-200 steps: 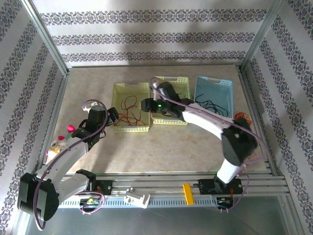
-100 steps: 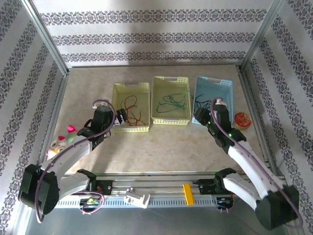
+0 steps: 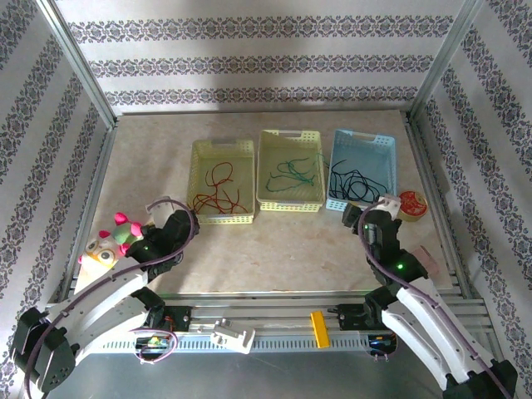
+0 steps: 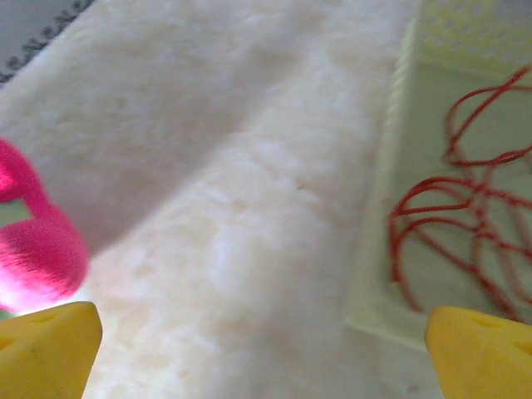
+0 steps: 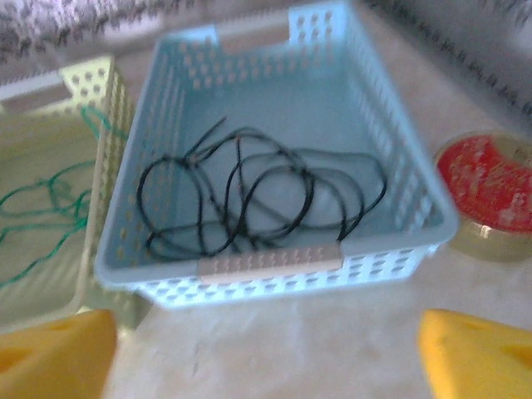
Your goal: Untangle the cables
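The left gripper [image 4: 262, 357] stands wide, with nothing between its two yellow fingertips [image 4: 46, 349]; only their tips show, cut off by the lower edge of the left wrist view. Past them lies the pale marbled table [image 4: 208, 166]. At the left edge a pink plush shape [image 4: 33, 249] is blurred and partly out of frame, too soft to make out further. To the right sits the corner of a pale yellow basket [image 4: 374, 274] with the red cable [image 4: 465, 224] inside, a thin strand in several loose loops that runs off the right edge.

The right gripper [image 5: 266, 353] is also spread wide and holds nothing, its yellow tips sitting in the bottom corners of the right wrist view. Just beyond it is a blue perforated basket [image 5: 274, 262] holding the black cable [image 5: 258, 208], a thin wire lying in overlapping curls on the basket floor. To its left is a second yellow basket [image 5: 100, 100], only partly in frame, with the green cable [image 5: 41, 216] inside, cut off at the left edge. To the right of the blue basket a round red-topped container [image 5: 490, 187] rests on the table, clipped by the frame and blurred.

In the top view there are three baskets in a row, with one cable in each, three cables in all, lying apart from one another.
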Controlling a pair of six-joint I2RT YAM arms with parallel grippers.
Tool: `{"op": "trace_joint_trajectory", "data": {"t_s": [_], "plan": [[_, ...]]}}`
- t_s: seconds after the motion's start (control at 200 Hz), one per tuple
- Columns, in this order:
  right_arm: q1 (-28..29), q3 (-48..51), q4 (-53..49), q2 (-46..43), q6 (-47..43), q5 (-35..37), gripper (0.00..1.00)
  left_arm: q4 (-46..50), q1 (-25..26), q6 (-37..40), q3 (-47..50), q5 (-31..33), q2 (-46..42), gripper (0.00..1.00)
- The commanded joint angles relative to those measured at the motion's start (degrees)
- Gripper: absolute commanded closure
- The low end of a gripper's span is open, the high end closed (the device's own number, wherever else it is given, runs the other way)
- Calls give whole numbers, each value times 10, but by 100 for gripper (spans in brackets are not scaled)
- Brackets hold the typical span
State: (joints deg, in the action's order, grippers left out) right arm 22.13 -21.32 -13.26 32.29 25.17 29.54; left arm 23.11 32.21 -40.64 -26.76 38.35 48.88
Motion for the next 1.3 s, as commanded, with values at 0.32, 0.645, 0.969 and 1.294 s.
{"op": "trace_joint_trajectory", "data": {"t_s": [0.32, 0.645, 0.969, 1.294], "plan": [[-48, 26, 408, 301, -221, 118, 2, -86, -123, 64, -28, 18, 62, 1], [-109, -16, 573, 470, -283, -65, 2, -306, -186, 301, 37, 47, 107, 1], [-211, 21, 708, 553, -224, -238, 2, -403, -195, 284, 46, 40, 190, 1], [-211, 20, 690, 552, -223, -240, 2, -684, -210, 444, 7, -89, 382, 1]]}}
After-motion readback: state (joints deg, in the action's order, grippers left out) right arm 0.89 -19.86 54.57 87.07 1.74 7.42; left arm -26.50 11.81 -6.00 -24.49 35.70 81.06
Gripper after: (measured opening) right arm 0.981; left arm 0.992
